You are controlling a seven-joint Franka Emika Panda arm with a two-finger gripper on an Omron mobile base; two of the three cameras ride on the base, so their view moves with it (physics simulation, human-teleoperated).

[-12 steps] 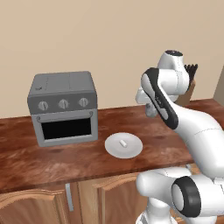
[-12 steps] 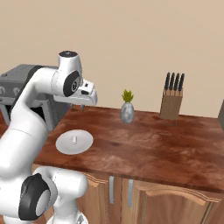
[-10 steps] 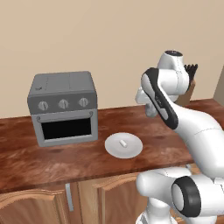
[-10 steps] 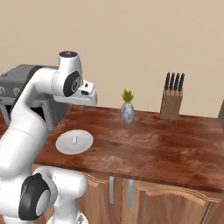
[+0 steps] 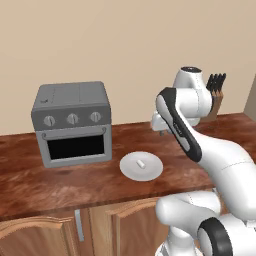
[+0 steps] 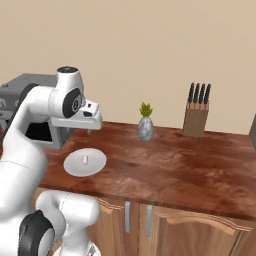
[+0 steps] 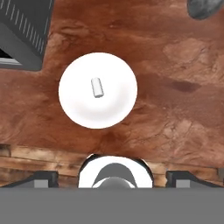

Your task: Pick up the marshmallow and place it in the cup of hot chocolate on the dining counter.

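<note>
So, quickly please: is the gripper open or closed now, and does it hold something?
Gripper: open, holding nothing; the marshmallow lies on the plate.

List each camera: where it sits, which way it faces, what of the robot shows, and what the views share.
Left base view: behind the arm's left, looking forward and down at the toaster oven; arm rises lower right.
Right base view: behind its right, facing the knife block and vase; arm lower left.
Hand view: on the hand, looking straight down at the counter.
All share the plate holding the marshmallow.
</note>
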